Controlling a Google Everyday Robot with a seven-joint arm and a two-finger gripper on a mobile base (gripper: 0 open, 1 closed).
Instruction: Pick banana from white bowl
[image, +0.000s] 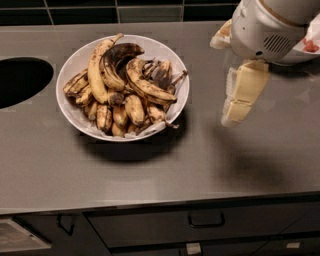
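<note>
The white bowl (75, 60) sits on the grey countertop (150, 170), toward ten o'clock from the middle of the view, and it is heaped with overripe bananas. The banana (145, 84) we are after lies on top of the pile in the bowl's three o'clock half. It is strongly curved, yellow with brown speckling, and arches from near the bowl's centre out toward the rim at four o'clock. At its eleven o'clock side lies a mostly black curved banana (120, 54), and beyond that, at nine o'clock, a longer, straighter yellow banana (96, 70) runs up to the rim at twelve.

The gripper (232, 117) hangs over bare countertop at three o'clock from the bowl, well apart from its rim, and points down toward seven o'clock. It is cream-coloured and sits under the white arm housing (265, 30). We cannot tell how far it is open, and it is clear of the bowl and every banana.

At nine o'clock in the view a dark oval opening (20, 80) cuts into the countertop. Below the counter edge, at five o'clock, a drawer front carries a dark handle (206, 220).
</note>
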